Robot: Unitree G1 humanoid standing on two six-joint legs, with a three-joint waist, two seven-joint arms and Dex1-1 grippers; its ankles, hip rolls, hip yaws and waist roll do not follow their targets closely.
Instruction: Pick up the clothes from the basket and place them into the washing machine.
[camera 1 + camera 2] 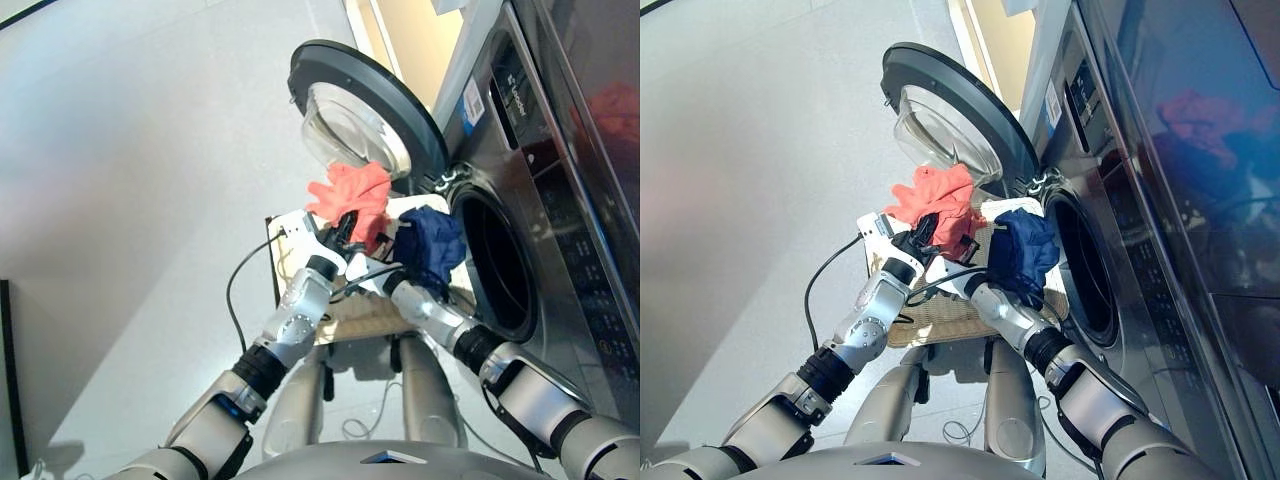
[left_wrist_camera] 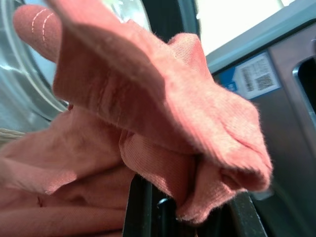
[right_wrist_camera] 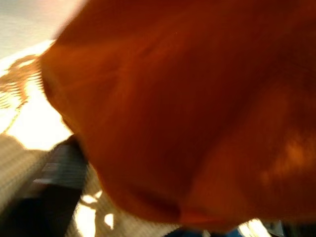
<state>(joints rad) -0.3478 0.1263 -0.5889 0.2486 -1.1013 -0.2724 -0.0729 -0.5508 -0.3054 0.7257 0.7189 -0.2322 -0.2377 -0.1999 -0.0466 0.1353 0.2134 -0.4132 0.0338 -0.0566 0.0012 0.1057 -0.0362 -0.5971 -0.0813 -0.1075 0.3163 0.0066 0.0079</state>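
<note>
My left gripper [image 1: 345,230] is shut on a coral-red garment [image 1: 352,195] and holds it up above the basket [image 1: 365,315], just below the open porthole door [image 1: 360,110]. This cloth [image 2: 148,113] fills the left wrist view. To its right, a navy blue garment [image 1: 432,245] lies bunched in the basket beside the washing machine's [image 1: 560,230] round drum hole [image 1: 500,265]. Cloth [image 3: 187,108] covers the right gripper's fingers in its wrist view, with wicker [image 3: 24,103] showing behind.
The door swings out to the left of the drum hole, over the far end of the basket. A dark flat-fronted appliance [image 1: 600,60] is stacked above the machine. A black cable [image 1: 235,290] loops from my left forearm. Pale floor [image 1: 130,200] lies to the left.
</note>
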